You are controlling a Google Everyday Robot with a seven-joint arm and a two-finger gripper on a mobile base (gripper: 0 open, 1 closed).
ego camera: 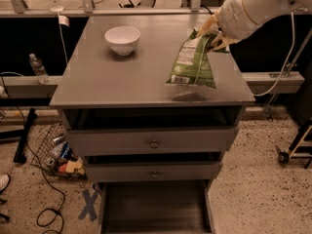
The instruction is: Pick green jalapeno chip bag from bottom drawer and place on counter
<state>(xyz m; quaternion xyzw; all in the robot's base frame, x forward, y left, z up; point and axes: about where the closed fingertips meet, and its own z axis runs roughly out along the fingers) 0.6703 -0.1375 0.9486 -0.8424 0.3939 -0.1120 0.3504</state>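
The green jalapeno chip bag (191, 62) hangs from my gripper (213, 35) above the right part of the counter (112, 82). The gripper is opening around the bag's top edge, and the bag's lower end with the white barcode label hovers just above the counter, casting a shadow under it. The white arm comes in from the upper right. The bottom drawer (153, 209) stands pulled open at the foot of the cabinet, and its grey floor is bare.
A white bowl (122, 39) stands on the counter's back left. Two knobbed drawers (153, 143) sit slightly open above the bottom one. A wire basket of clutter (58, 155) and cables lie on the floor at left. A water bottle (37, 67) stands on a ledge.
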